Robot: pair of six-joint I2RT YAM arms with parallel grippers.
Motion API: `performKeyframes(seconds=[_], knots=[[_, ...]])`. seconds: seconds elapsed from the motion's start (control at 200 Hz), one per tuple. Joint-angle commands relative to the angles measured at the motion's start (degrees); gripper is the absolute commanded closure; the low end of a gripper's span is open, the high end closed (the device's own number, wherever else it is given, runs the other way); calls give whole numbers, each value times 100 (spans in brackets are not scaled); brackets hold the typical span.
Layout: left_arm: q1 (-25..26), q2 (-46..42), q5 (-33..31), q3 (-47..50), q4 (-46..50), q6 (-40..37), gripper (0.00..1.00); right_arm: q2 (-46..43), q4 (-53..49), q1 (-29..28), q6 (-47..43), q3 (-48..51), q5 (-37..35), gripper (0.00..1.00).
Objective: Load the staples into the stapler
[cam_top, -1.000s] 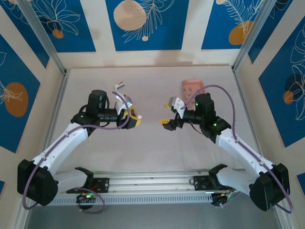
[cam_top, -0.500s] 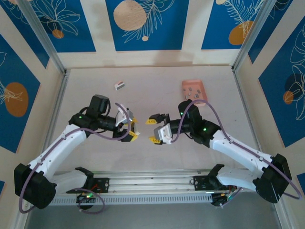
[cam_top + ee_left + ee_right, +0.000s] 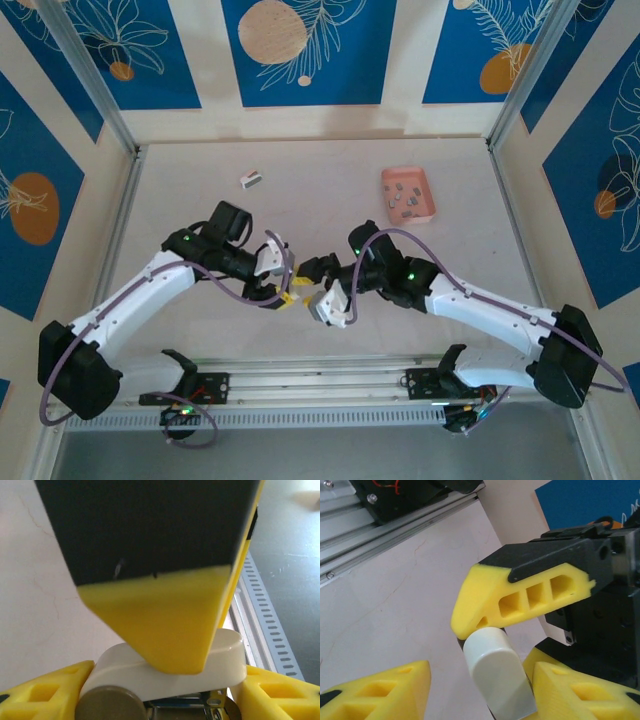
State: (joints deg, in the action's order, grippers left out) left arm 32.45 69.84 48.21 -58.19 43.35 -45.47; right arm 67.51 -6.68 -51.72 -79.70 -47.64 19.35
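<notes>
A white stapler (image 3: 165,667) with a dark grey round end and a metal underside lies across my left gripper (image 3: 167,687), whose yellow fingers press it from both sides. In the top view that left gripper (image 3: 284,291) meets my right gripper (image 3: 313,284) near the table's front centre. In the right wrist view the stapler (image 3: 495,677) sits between my right gripper's (image 3: 477,692) spread fingers. It lies against the right-hand finger and clear of the other. A left finger (image 3: 485,602) rests on its tip. The grey staples (image 3: 405,193) lie in the pink tray (image 3: 428,193) at the back right.
A small grey-and-white object (image 3: 250,180) lies at the back left of the table. The aluminium rail (image 3: 320,385) with the arm bases runs along the near edge. Framed walls (image 3: 128,140) close in the table's sides and back.
Both arms have swung down and inward from mid-table towards the near centre. The right gripper has left the area by the pink tray and now meets the left gripper around the stapler.
</notes>
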Motion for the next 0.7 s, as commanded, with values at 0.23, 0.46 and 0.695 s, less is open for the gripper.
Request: performKeyframes(seconds=[0.23,0.46,0.695], knots=[[177,71,-81,-269,393,-349,59,288,276,-170,-423,-155,-208,57],[223,104,-144,-263,395,-350,58,317,711,-224,-801,20,-319,79],[225,0,-460,-135,160,-113,27,207,789,-122,-529,197,-380,89]])
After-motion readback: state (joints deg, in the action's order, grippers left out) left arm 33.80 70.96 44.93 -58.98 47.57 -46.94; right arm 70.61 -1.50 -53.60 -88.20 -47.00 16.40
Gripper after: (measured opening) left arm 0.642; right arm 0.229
